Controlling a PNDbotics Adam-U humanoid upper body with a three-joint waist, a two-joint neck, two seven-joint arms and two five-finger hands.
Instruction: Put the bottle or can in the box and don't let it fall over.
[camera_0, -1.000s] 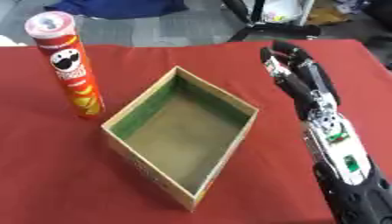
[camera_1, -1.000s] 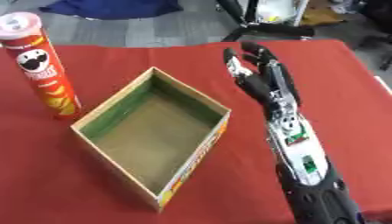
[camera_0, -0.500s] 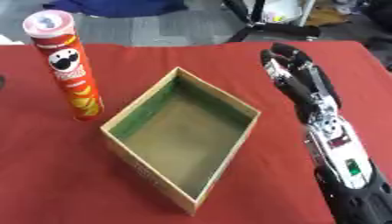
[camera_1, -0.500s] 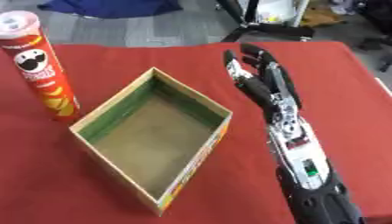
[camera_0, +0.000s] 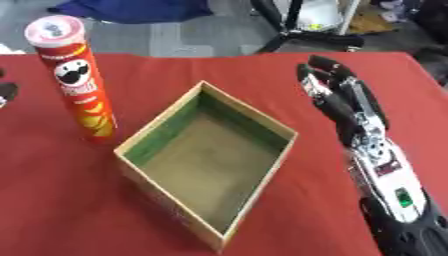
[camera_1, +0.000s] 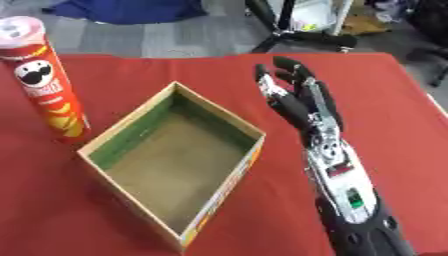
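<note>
One chip can (camera_0: 76, 85), one box (camera_0: 206, 161), one red tablecloth (camera_0: 245, 70). Can is red, upright at upper left of frame, just beside the box's left corner, outside it; mascot face logo on it, lettering not readable. Box is open-topped, green inside walls, centre frame. Right hand (camera_1: 300, 100) at right, fingers extended and relaxed, holding nothing, apart from the box. A dark bit at the left edge may be the left hand; can't tell its state.

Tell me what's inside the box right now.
Nothing: the box shows only its bare brown floor and green inner walls. The near wall hides a strip of floor. The red can stands outside, left of it; the right robot hand is open.
</note>
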